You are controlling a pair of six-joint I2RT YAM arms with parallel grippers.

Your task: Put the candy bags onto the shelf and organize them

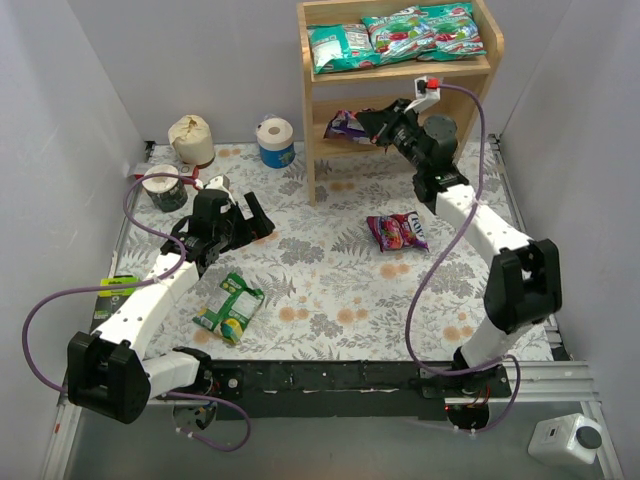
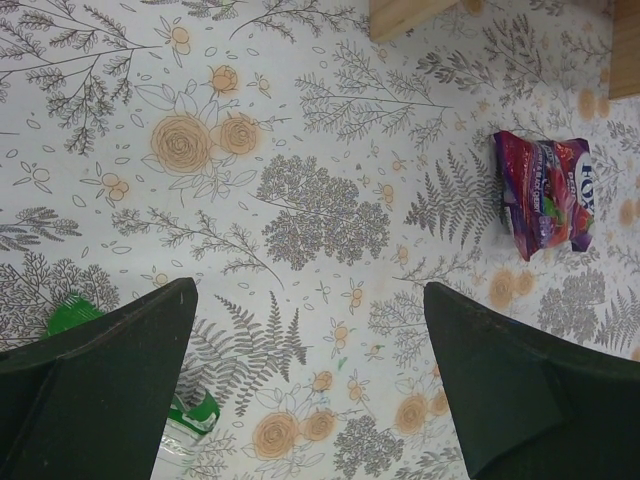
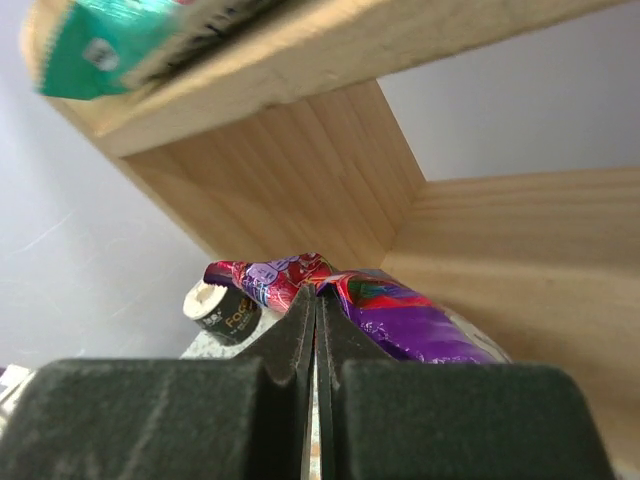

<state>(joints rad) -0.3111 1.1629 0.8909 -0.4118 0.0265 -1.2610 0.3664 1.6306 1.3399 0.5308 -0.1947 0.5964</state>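
The light-wood shelf [image 1: 311,140] stands at the back. Three teal candy bags [image 1: 395,36] lie on its top tier. My right gripper [image 1: 372,126] reaches into the lower tier, shut on the edge of a purple-magenta bag [image 1: 345,124]. In the right wrist view the fingers [image 3: 320,300] pinch this bag [image 3: 425,322] over the lower board [image 3: 520,230]. A second purple-magenta bag [image 1: 397,231] lies on the table and also shows in the left wrist view [image 2: 545,192]. The green-and-yellow bag [image 1: 230,307] lies near my left gripper [image 1: 257,217], which is open, empty and hovering [image 2: 310,300].
At the back left stand a beige roll [image 1: 191,138], a white roll [image 1: 275,140] and a dark tape roll [image 1: 165,187]. The tape roll also shows past the bag in the right wrist view [image 3: 220,310]. A white box [image 1: 565,437] sits off the table's near right corner.
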